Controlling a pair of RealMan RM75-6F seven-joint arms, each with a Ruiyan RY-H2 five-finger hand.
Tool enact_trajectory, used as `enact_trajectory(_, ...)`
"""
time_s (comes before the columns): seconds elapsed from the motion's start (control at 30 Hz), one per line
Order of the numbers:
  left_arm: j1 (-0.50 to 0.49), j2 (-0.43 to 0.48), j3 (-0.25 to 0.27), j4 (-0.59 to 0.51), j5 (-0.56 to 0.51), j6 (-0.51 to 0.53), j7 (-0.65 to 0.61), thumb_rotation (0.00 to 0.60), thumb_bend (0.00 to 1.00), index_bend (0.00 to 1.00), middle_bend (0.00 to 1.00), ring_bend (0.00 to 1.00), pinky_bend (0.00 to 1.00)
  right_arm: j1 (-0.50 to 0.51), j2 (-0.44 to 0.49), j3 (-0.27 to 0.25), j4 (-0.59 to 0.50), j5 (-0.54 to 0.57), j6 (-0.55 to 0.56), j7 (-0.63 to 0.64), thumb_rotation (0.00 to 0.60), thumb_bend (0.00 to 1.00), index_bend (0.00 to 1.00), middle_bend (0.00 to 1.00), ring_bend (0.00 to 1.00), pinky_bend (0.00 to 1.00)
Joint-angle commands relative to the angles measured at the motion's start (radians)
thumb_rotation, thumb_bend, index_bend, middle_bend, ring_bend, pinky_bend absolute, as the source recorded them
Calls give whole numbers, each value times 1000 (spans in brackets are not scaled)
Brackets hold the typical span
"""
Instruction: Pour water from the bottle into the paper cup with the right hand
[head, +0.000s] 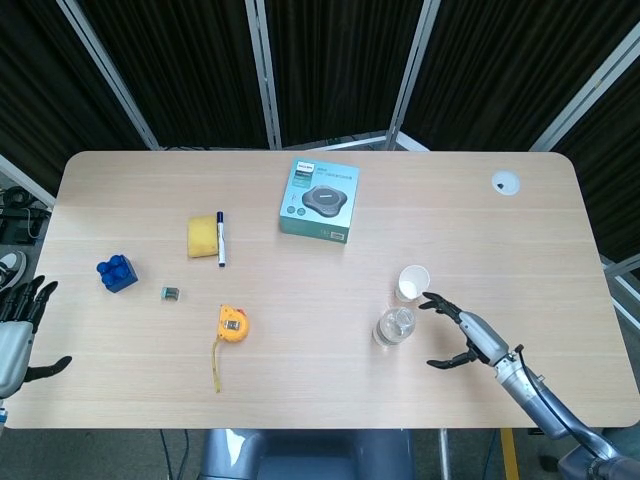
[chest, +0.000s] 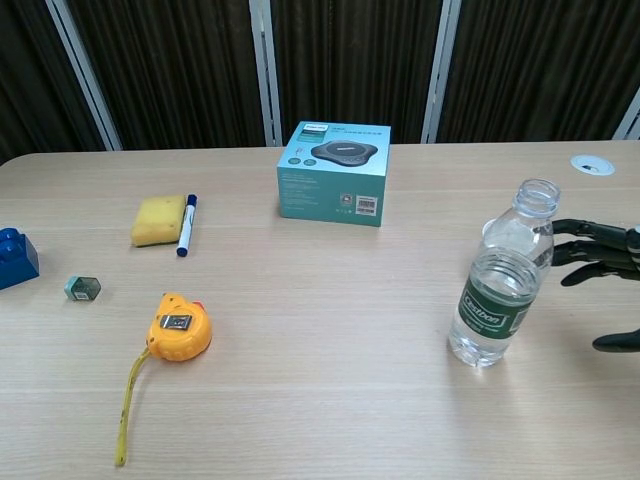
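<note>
Right hand hovers with fingers spread, holding nothing, just at 3 o'clock of the uncapped water bottle, paper cup at the bottle's 1 o'clock: reach step, next needs closing around the bottle's body.

At the right edge, the right hand is seen with its fingers spread apart and nothing held. Just left of its fingertips, not touched, the uncapped bottle stands upright, partly filled with water. Behind the bottle, a sliver of the paper cup is visible. Farther left and back from the hand a teal box is placed. Well apart to the left, a yellow tape measure, a yellow sponge with a marker beside it, and a blue block are found.
</note>
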Motion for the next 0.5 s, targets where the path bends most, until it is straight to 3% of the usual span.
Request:
enact_trajectory(0.03,-1,-1,0,1,-3,-1,2,600,0,0,0,0,0,10,-16,2,8,4,-2,2,600,0,77,184,117,203)
enact_trajectory(0.5,-7,-10,0,1,-17,-4,17,600,0,0,0,0,0,36,-69,-5,21,14,9,-11,600,0,152,243,172,241)
